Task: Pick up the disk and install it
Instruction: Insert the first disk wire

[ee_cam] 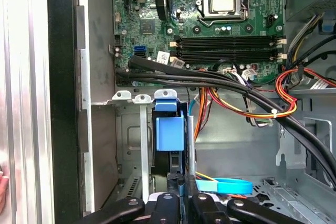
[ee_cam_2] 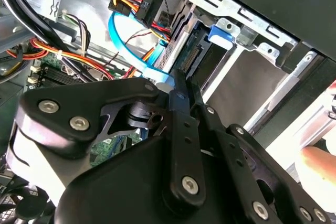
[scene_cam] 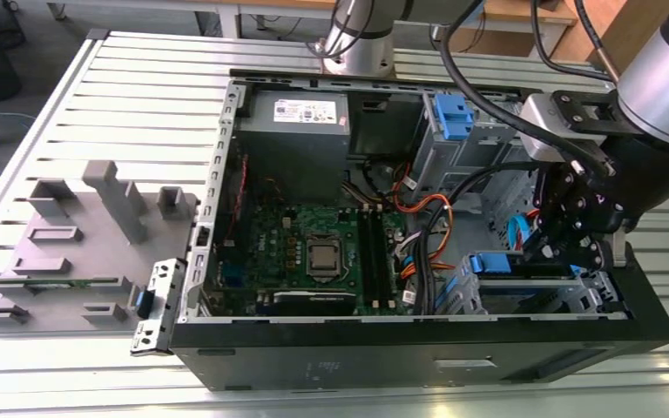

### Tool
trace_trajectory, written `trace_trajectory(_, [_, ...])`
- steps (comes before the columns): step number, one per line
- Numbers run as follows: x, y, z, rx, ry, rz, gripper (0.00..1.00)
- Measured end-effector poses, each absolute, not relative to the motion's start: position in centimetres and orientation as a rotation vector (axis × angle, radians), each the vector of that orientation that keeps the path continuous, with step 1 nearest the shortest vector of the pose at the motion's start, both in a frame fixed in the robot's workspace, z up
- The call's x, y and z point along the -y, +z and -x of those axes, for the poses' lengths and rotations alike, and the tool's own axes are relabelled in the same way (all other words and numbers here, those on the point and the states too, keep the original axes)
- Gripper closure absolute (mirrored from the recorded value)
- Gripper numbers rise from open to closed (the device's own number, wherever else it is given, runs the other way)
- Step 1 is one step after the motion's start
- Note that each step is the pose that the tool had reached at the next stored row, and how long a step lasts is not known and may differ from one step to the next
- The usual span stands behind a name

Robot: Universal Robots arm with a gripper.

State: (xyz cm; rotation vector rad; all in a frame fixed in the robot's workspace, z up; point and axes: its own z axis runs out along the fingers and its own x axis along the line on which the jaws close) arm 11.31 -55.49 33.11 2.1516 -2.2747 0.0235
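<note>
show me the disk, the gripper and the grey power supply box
disk [ee_cam: 170, 132]: first wrist view, on its blue carrier frame, in the drive cage.
gripper [ee_cam: 180, 184]: first wrist view, midway between its fingertips, at the disk's edge.
power supply box [scene_cam: 297, 131]: exterior view, on its grey top face below the white sticker.

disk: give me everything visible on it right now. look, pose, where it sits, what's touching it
The disk stands on edge in the drive cage at the case's front corner, mostly sunk between the metal walls. In the first wrist view its blue plastic carrier shows, with a dark edge below it; in the second wrist view a connector edge. The gripper is right at its near end; whether it is gripping cannot be told. A blue flat cable lies beside it.
</note>
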Motion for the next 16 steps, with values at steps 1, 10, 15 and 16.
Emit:
trace_trajectory(1, [55.5, 33.1, -11.3, 2.275, 0.024, -2.152, 0.84])
trace_trajectory(10, [55.5, 33.5, -11.3, 2.275, 0.023, -2.152, 0.76])
trace_trajectory(15, [55.5, 34.9, -11.3, 2.275, 0.023, -2.152, 0.76])
trace_trajectory(16, [55.5, 35.1, -11.3, 2.275, 0.023, -2.152, 0.76])
